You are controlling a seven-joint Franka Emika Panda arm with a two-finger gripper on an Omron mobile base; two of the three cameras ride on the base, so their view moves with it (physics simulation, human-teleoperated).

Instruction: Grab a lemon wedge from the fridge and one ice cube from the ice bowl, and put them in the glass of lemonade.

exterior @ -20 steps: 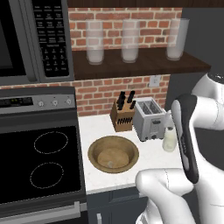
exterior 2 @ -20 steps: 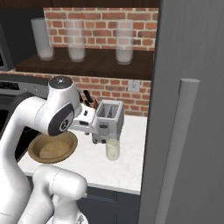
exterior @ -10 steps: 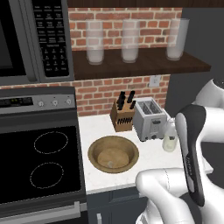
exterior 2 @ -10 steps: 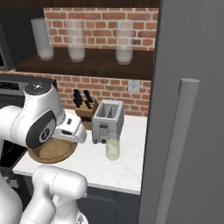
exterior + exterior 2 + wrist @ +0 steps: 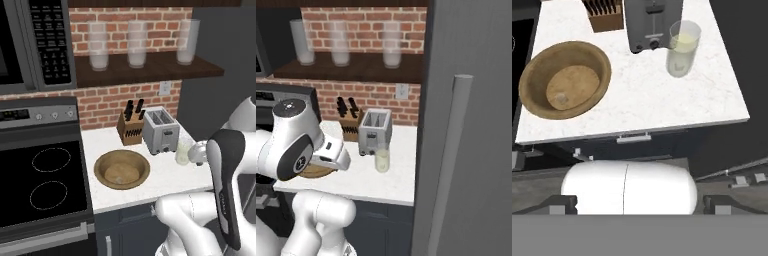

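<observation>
The ice bowl (image 5: 564, 80) is a wide wooden bowl on the white counter, also seen left of the toaster (image 5: 121, 169). One small ice cube (image 5: 560, 98) lies in its bottom. The glass of lemonade (image 5: 683, 47) stands in front of the toaster's right side (image 5: 184, 151) (image 5: 382, 161). The fridge (image 5: 476, 100) fills the right, its door closed behind the long bar handle (image 5: 452, 150); the lemon wedge is hidden. My gripper (image 5: 643, 206) hangs high over the counter's front edge, open, its dark fingertips (image 5: 559, 204) wide apart and holding nothing.
A silver toaster (image 5: 161, 131) and a wooden knife block (image 5: 131, 127) stand at the brick wall. The black stove (image 5: 47, 185) lies left of the counter, a microwave (image 5: 35, 45) above it. Frosted glasses (image 5: 137, 45) line the dark shelf. My arm (image 5: 293, 145) covers part of the bowl.
My arm has folded down and back toward the base, its forearm sinking lower in both base views. The things on the counter have not moved.
</observation>
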